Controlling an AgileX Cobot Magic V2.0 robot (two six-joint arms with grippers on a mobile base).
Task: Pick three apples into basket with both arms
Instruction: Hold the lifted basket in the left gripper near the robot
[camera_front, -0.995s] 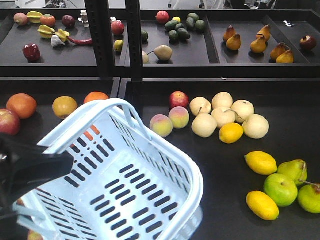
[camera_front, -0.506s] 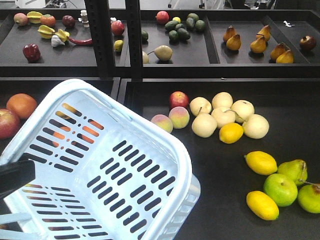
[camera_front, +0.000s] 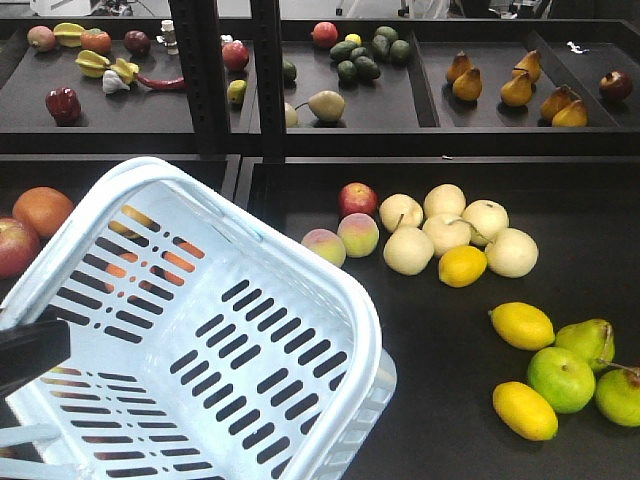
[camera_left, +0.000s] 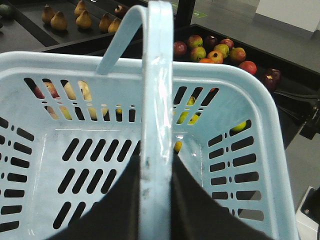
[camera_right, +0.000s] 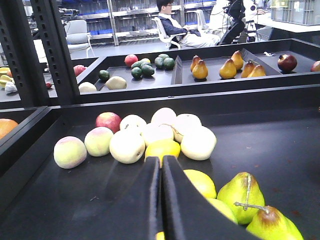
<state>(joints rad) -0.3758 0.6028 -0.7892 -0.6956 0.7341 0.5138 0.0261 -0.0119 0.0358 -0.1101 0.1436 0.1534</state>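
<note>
The pale blue basket (camera_front: 352, 303) hangs tilted at the lower left and is empty. In the left wrist view my left gripper (camera_left: 156, 161) is shut on its hoop handle (camera_left: 158, 95), above the basket's slotted bottom (camera_left: 55, 145). Part of the black left arm (camera_front: 30, 352) shows at the left edge. One red apple (camera_front: 357, 198) lies on the shelf right of the basket, and another (camera_front: 14, 245) sits at the far left. My right gripper (camera_right: 161, 160) is shut and empty, low over the shelf. It points at a lemon, with the red apple (camera_right: 108, 121) ahead to its left.
Peaches (camera_front: 340, 240), pale pears (camera_front: 450, 230), lemons (camera_front: 521, 325) and green fruit (camera_front: 560, 378) lie on the lower shelf. Oranges (camera_front: 42, 210) sit at the left. Black rack posts (camera_front: 205, 80) and an upper shelf of fruit stand behind. More apples (camera_left: 215, 47) lie beyond the basket.
The basket has swung up and left and tilted, now covering the oranges it sat beside a second ago. It has barely moved in the last half second.
</note>
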